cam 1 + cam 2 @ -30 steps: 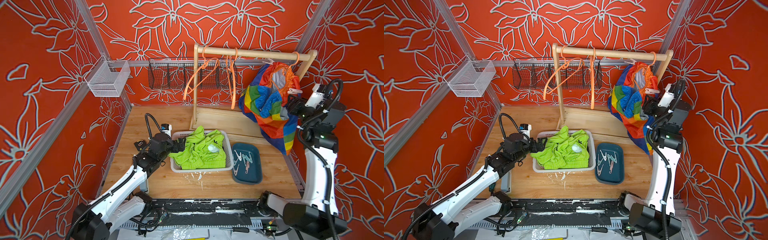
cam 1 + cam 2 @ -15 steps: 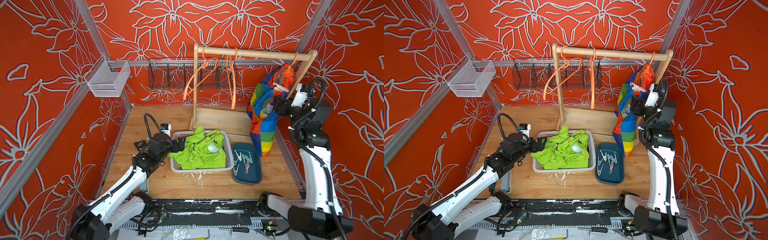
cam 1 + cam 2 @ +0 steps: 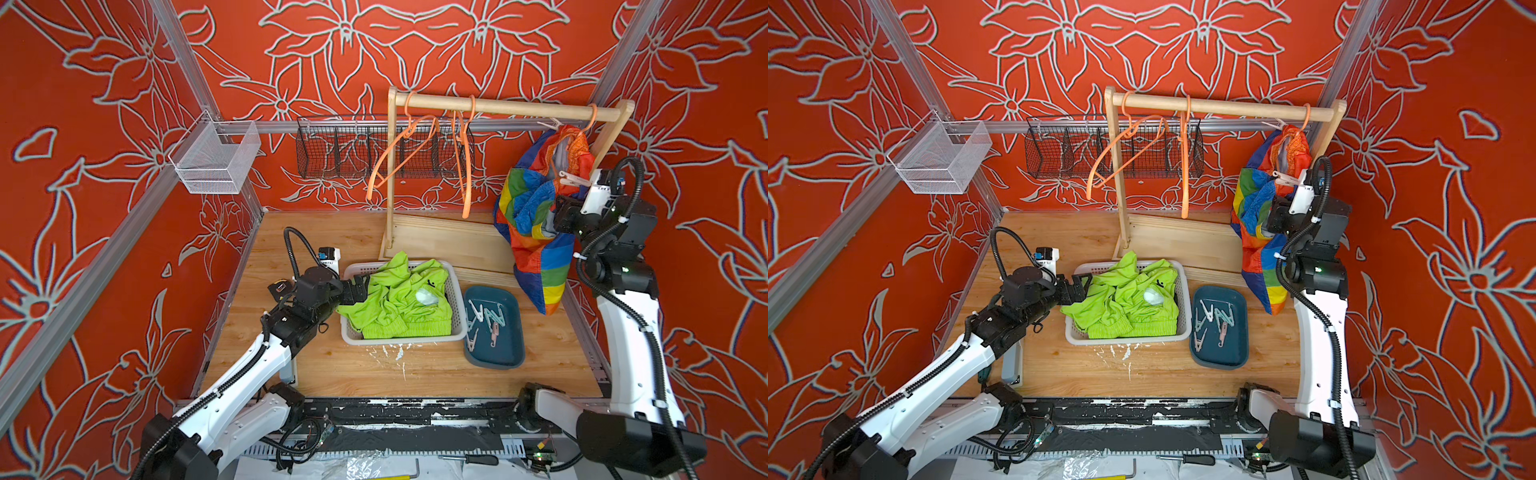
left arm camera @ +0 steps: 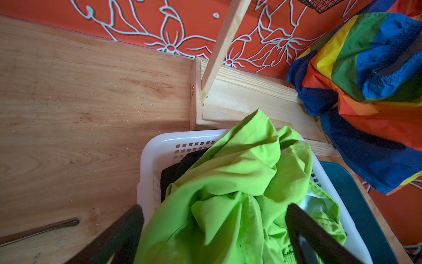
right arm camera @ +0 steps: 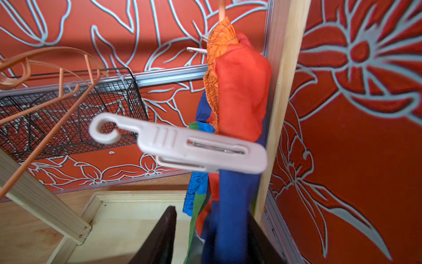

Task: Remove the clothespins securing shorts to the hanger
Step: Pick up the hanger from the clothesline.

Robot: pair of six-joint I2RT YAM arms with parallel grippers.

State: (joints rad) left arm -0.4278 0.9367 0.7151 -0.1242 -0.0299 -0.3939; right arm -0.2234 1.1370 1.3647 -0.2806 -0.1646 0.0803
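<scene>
Pale clothespin (image 5: 194,148) clipped crosswise on the rainbow shorts (image 5: 239,91), its hook end sticking out clear of the cloth. A second clothespin (image 3: 548,124) sits higher, at the bunched waistband just under the wooden rail (image 3: 507,107). The shorts hang from an orange hanger (image 3: 593,116) at the end of the rail nearest the right arm, close against the rail's slanted post. The right gripper (image 5: 211,211) is raised beneath that end of the rail, just below the lower pin. Its fingers (image 5: 159,240) stand partly apart with a blue fold of the shorts between them. A gap shows beside one finger, and neither finger touches the pin. Two bare hangers (image 3: 399,158) dangle toward the other end of the rail. On the table in front of the rail's base sits a white basket (image 3: 457,299) heaped with green shorts (image 3: 399,299), with dark cloth (image 4: 180,166) showing underneath. The left gripper (image 3: 357,289) hovers over the basket's rim on the side far from the rainbow shorts, jaws spread wide and holding nothing. A blue tray (image 3: 494,357) lies just beside the basket, below the hung shorts, with several loose pins (image 3: 482,316) in it. Wire baskets (image 3: 332,149) hang on the wall behind the rail.
</scene>
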